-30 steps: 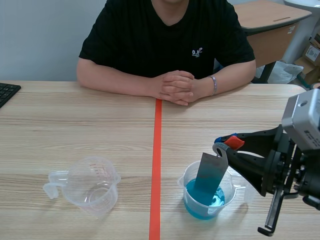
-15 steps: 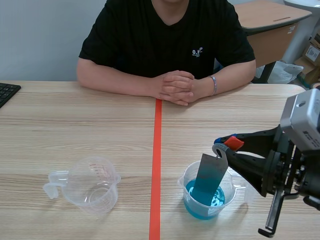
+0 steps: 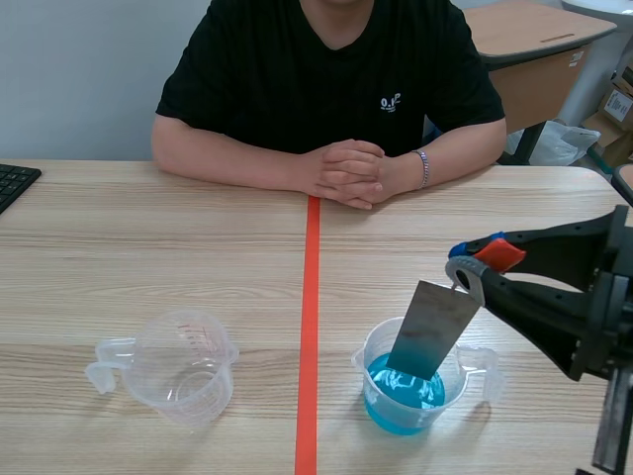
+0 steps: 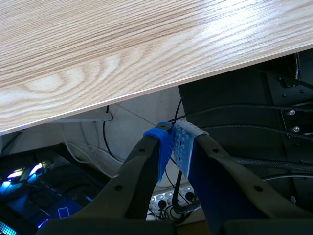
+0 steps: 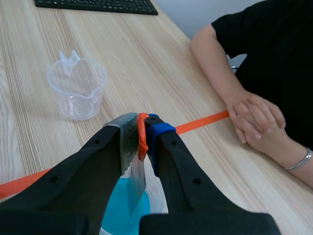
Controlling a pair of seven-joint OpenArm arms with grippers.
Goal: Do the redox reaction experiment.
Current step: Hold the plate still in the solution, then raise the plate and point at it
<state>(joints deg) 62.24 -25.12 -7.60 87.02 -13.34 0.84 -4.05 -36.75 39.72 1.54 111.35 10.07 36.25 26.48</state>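
- Keyboard (image 3: 14, 183): black, at the far left edge of the table (image 3: 129, 257).
- Left gripper (image 4: 172, 141): out past the table's edge. The blue pads are pressed together with nothing between them, and cables lie beneath.
- Empty cup (image 3: 184, 365): clear plastic with printed marks, standing upright left of the tape line (image 3: 310, 327). Its handle points left.
- Person: seated across the table, clasped hands (image 3: 346, 174) resting at the tape line's far end.
- Cup of blue liquid (image 3: 406, 394): clear, upright, just right of the tape line.
- Metal plate (image 3: 432, 329): grey and tilted. Its lower end is inside the cup's mouth over the liquid; contact with the liquid cannot be told.
- Right gripper (image 3: 473, 267): holding the plate up, above and right of the cup.
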